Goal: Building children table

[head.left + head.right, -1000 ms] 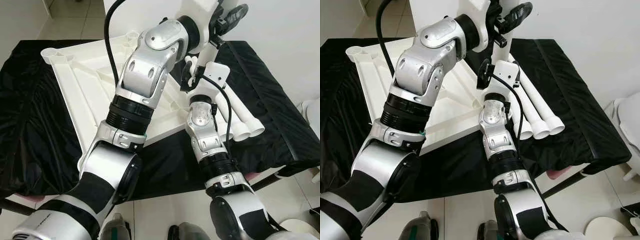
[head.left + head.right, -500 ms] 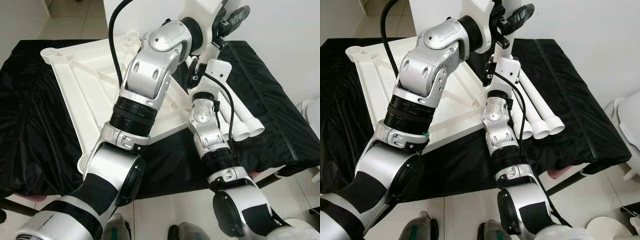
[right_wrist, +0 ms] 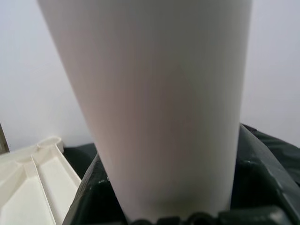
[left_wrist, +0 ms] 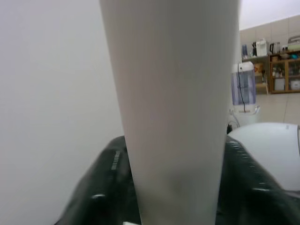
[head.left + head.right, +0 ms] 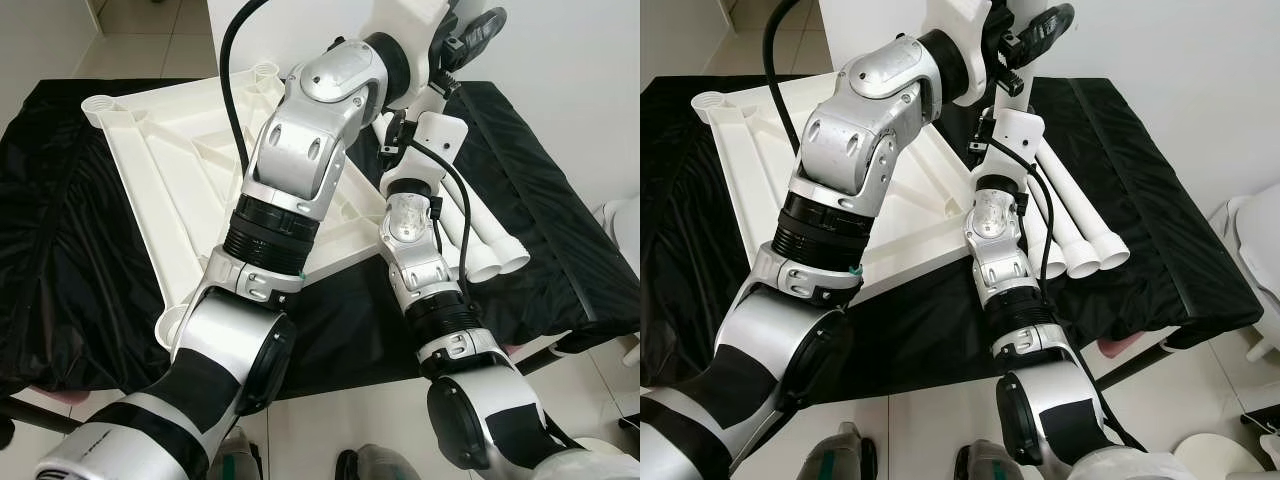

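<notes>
The white table top (image 5: pixel 170 170) lies upside down on a black cloth (image 5: pixel 60 250). At its near right corner a white table leg (image 5: pixel 1012 98) stands upright. My left gripper (image 5: pixel 1035 30) is shut on the leg high up, the black fingers (image 4: pixel 98 187) pressed on both its sides. Lower on the same leg my right gripper (image 5: pixel 985 130) is shut, its fingers (image 3: pixel 262 178) hugging the tube (image 3: pixel 154 108). Three more white legs (image 5: pixel 490 240) lie side by side on the cloth, right of my right forearm.
A white wall stands close behind the table. The cloth's front edge (image 5: pixel 560 335) hangs over the tiled floor. A white rounded object (image 5: pixel 625 225) sits at the right edge. The table top's ribs and corner sockets (image 5: pixel 100 105) face up.
My right wrist has slid slightly farther and higher along the upright leg. The left elbow has shifted a little to the right. Both grips hold.
</notes>
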Motion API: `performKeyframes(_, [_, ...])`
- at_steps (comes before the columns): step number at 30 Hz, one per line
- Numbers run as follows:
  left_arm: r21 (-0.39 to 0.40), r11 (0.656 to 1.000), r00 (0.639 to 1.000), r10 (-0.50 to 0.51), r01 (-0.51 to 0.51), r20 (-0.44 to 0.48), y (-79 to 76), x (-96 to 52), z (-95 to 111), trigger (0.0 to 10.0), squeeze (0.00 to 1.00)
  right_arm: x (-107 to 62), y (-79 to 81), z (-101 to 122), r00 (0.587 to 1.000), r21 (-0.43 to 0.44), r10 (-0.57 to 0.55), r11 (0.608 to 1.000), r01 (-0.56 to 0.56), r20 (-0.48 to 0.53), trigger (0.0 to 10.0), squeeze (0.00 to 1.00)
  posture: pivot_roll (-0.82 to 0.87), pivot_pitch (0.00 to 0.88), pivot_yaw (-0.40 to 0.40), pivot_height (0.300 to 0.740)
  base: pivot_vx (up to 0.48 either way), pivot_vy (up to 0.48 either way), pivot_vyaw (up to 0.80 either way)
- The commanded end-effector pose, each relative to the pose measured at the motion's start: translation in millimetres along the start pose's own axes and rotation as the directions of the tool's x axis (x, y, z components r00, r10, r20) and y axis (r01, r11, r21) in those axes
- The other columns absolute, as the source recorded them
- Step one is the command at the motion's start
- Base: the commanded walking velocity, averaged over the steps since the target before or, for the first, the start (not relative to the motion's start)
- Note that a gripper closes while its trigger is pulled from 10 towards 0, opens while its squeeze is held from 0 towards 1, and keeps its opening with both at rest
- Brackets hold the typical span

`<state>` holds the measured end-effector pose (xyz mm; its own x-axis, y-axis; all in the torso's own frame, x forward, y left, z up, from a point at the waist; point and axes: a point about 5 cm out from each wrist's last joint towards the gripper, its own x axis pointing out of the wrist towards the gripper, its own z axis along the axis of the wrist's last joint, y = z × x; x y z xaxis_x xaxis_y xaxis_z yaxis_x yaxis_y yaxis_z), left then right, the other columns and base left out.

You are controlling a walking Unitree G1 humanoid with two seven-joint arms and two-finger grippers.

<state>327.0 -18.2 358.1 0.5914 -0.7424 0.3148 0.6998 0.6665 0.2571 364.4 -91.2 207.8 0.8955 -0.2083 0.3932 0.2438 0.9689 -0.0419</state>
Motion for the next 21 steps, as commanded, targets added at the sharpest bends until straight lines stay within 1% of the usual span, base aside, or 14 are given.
performKeyframes(1, [-0.006, 0.977, 0.977, 0.213, -0.213, 0.028, 9.4, 0.4, 7, 10.0, 1.00, -0.9, 0.2, -3, 1.000, -0.003, -0.001, 1.000, 0.001, -0.013, 0.0, 0.00, 0.01, 0.000, -0.019, 0.740, 0.000, 0.000, 0.00])
performKeyframes(2, [-0.021, 0.977, 0.977, 0.212, -0.211, 0.034, 9.2, 0.3, 7, 10.0, 1.00, -0.7, 0.4, -3, 1.000, 0.000, -0.001, 1.000, 0.001, -0.014, 4.6, 0.00, 0.01, 0.000, -0.018, 0.740, 0.000, 0.000, 0.00])
performKeyframes(3, [-0.035, 0.977, 0.977, 0.210, -0.209, 0.039, 8.9, 0.2, 7, 10.0, 1.00, -0.5, 0.4, -3, 1.000, 0.005, -0.001, 1.000, 0.001, -0.016, 10.0, 0.00, 0.01, 0.000, -0.019, 0.740, 0.000, 0.000, 0.00])
performKeyframes(6, [-0.045, 0.979, 0.978, 0.203, -0.201, 0.043, 8.5, 0.2, 8, 10.0, 1.00, -0.4, 0.5, -3, 1.000, 0.011, 0.000, 1.000, 0.001, -0.020, 10.0, 0.00, 0.01, 0.000, -0.020, 0.740, 0.000, 0.000, 0.00])
performKeyframes(8, [-0.052, 0.982, 0.982, 0.185, -0.183, 0.041, 7.9, 0.1, 8, 10.0, 1.00, 0.4, 1.1, -3, 1.000, 0.040, 0.006, 0.999, -0.005, -0.029, 10.0, 0.00, 0.02, 0.000, -0.020, 0.740, 0.000, 0.000, 0.00])
performKeyframes(10, [-0.051, 0.982, 0.982, 0.183, -0.181, 0.038, 7.9, 0.0, 8, 10.0, 1.00, 1.2, 0.9, -2, 1.000, 0.049, 0.007, 0.999, -0.005, -0.029, 10.0, 0.00, 0.02, 0.000, -0.020, 0.740, 0.000, 0.000, 0.00])
performKeyframes(11, [-0.040, 0.981, 0.982, 0.189, -0.188, 0.021, 8.7, -0.9, 6, 10.0, 1.00, 3.7, -0.4, -1, 1.000, 0.074, 0.003, 0.997, -0.001, -0.027, 10.0, 0.00, 0.02, 0.000, -0.019, 0.740, 0.000, 0.000, 0.00])
performKeyframes(14, [-0.038, 0.981, 0.981, 0.193, -0.193, 0.015, 9.2, -1.5, 5, 10.0, 1.00, 5.1, -1.9, 1, 1.000, 0.082, -0.006, 0.997, 0.007, -0.023, 10.0, 0.00, 0.02, 0.000, -0.019, 0.740, 0.000, 0.000, 0.00])
performKeyframes(15, [-0.049, 0.980, 0.981, 0.193, -0.193, 0.010, 9.4, -2.4, 4, 10.0, 0.00, 7.0, -4.9, 1, 1.000, 0.083, -0.020, 0.996, 0.022, -0.022, 10.0, 0.00, 0.02, 0.000, -0.014, 0.740, 0.000, 0.000, 0.00])
performKeyframes(16, [-0.054, 0.980, 0.981, 0.194, -0.193, 0.008, 9.6, -3.2, 3, 10.0, 0.00, 8.7, -8.3, 1, 0.999, 0.088, -0.037, 0.995, 0.039, -0.024, 10.0, 0.00, 0.01, 0.000, -0.013, 0.740, 0.000, 0.000, 0.00])
performKeyframes(18, [-0.054, 0.980, 0.981, 0.194, -0.193, 0.008, 9.6, -3.2, 3, 10.0, 0.00, 8.7, -8.3, 1, 0.999, 0.088, -0.037, 0.995, 0.039, -0.024, 10.0, 0.00, 0.01, 0.000, -0.013, 0.740, 0.000, 0.000, 0.00])
performKeyframes(19, [-0.060, 0.981, 0.983, 0.186, -0.185, -0.001, 11.2, -6.5, 0, 10.0, 0.00, 12.5, -17.9, 1, 0.997, 0.088, -0.073, 0.993, 0.075, -0.028, 10.0, 0.00, 0.01, 0.000, -0.011, 0.740, 0.000, 0.000, 0.00])
performKeyframes(21, [-0.060, 0.981, 0.983, 0.186, -0.185, -0.001, 11.2, -6.5, 0, 10.0, 0.00, 12.5, -17.9, 1, 0.997, 0.088, -0.073, 0.993, 0.075, -0.028, 10.0, 0.00, 0.01, 0.000, -0.011, 0.740, 0.000, 0.000, 0.00])
